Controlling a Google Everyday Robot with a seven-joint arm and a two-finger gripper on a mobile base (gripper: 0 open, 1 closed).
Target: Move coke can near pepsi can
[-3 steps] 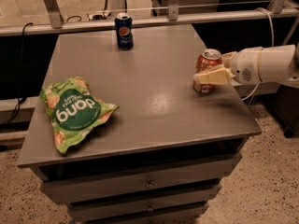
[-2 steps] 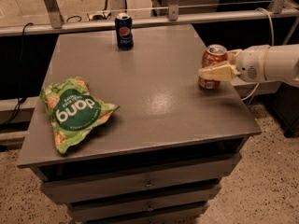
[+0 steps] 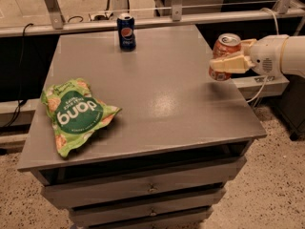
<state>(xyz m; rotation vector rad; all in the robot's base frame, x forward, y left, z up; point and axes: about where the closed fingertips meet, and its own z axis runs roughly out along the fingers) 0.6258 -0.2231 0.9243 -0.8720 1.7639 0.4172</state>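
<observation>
End effector [image 3: 222, 64] sits at the right edge of the worktop [image 3: 167, 80], clamped on coke can [image 3: 228, 44]. Vs. a sec ago the can is up off the surface, so grasp looks done. Carry to pepsi can [image 3: 126, 31], well apart at far edge, remains. Near finger covers can's lower half; far finger partly hidden; arm cut off at right.

Dim, warm light. Pale glare sheens the grey tabletop [image 3: 162, 87] beside the jaws. The cream gripper [image 3: 222, 57] clasps the red-orange coke can [image 3: 228, 45] at the tabletop's right edge.
</observation>
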